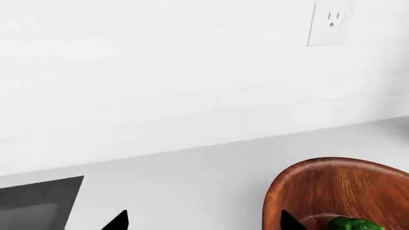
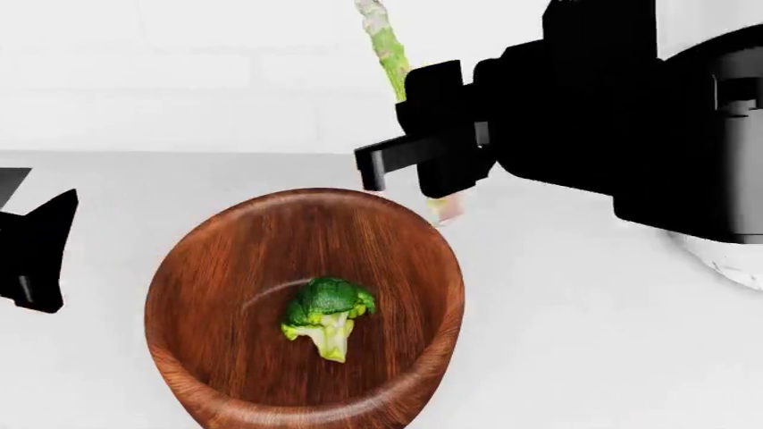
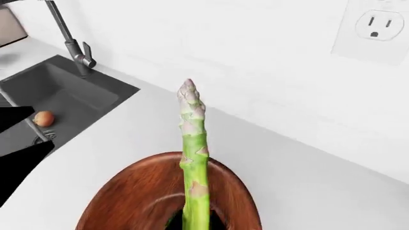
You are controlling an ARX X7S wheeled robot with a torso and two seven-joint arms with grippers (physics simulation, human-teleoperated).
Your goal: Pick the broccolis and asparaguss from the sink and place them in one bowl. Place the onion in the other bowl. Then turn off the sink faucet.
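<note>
On my left, the left gripper (image 2: 36,250) shows only as dark shapes beside the wooden bowl (image 2: 227,268); I cannot tell whether its fingers are spread. The bowl is round, reddish-brown with clear grain, sitting on the plain white counter (image 2: 596,340). The broccoli (image 2: 324,315) lies in the bowl's middle, bumpy green with a pale stem. Above the bowl's far rim my right gripper (image 2: 423,174) pinches the asparagus (image 2: 384,45), upright, scaly tip up. To the left of the bowl, the dark matte sink (image 3: 70,91) holds the onion (image 3: 43,118) near the drain, with the steel faucet (image 3: 73,45) behind. A blank wall outlet (image 3: 377,26) sits above the counter.
</note>
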